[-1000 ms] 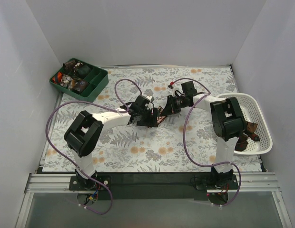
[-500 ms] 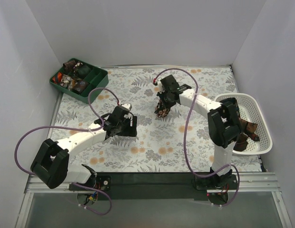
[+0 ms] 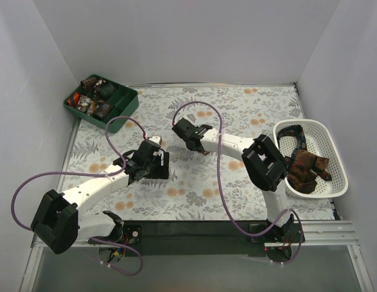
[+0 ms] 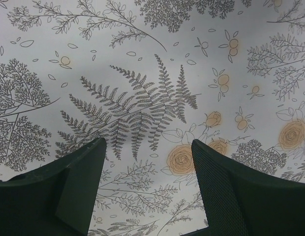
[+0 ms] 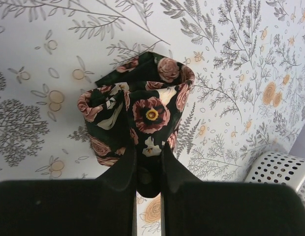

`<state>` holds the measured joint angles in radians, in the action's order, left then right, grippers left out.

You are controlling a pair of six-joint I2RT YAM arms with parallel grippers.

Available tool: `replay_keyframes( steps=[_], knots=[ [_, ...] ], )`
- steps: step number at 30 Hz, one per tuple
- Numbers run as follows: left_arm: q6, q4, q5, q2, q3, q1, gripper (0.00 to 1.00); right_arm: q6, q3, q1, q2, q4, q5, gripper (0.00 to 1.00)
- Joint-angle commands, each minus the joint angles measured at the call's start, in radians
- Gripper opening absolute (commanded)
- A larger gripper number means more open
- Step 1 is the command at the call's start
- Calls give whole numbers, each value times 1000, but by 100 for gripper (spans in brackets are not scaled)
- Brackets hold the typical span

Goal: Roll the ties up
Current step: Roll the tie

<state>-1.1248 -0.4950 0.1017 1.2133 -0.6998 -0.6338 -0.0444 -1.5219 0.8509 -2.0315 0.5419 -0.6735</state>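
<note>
Coil of black tie (image 5: pixel 142 110) with pink roses sits clamped between the right gripper (image 5: pixel 147 164) fingers, bulging out just past the fingertips. Cannot tell if it touches the floral tablecloth (image 5: pixel 39 73) beyond it. White basket (image 5: pixel 280 169) shows off to the right of those fingers, well apart. Left gripper (image 4: pixel 147 147) has its fingers (image 4: pixel 83 182) spread apart with nothing between them, only fern and orange flower print past the tips. In the overhead view, loose ties (image 3: pixel 301 165) lie piled in the basket, well right of both sets of fingers. Green tray (image 3: pixel 124 109) holding small coils (image 3: pixel 91 103) sits well beyond and left of the left fingers.
</note>
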Motion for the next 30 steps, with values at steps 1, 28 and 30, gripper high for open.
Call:
replay_keyframes(
  steps=[1,28,30],
  knots=[
    [-29,-13,33,-41,11,5,65,64,-17,42,-48,76,0,6],
    [-98,-74,110,-115,-17,5,65,271,-250,50,40,210,357,1],
    [-93,-82,122,-115,-26,5,65,299,-270,45,62,208,409,1]
  ],
)
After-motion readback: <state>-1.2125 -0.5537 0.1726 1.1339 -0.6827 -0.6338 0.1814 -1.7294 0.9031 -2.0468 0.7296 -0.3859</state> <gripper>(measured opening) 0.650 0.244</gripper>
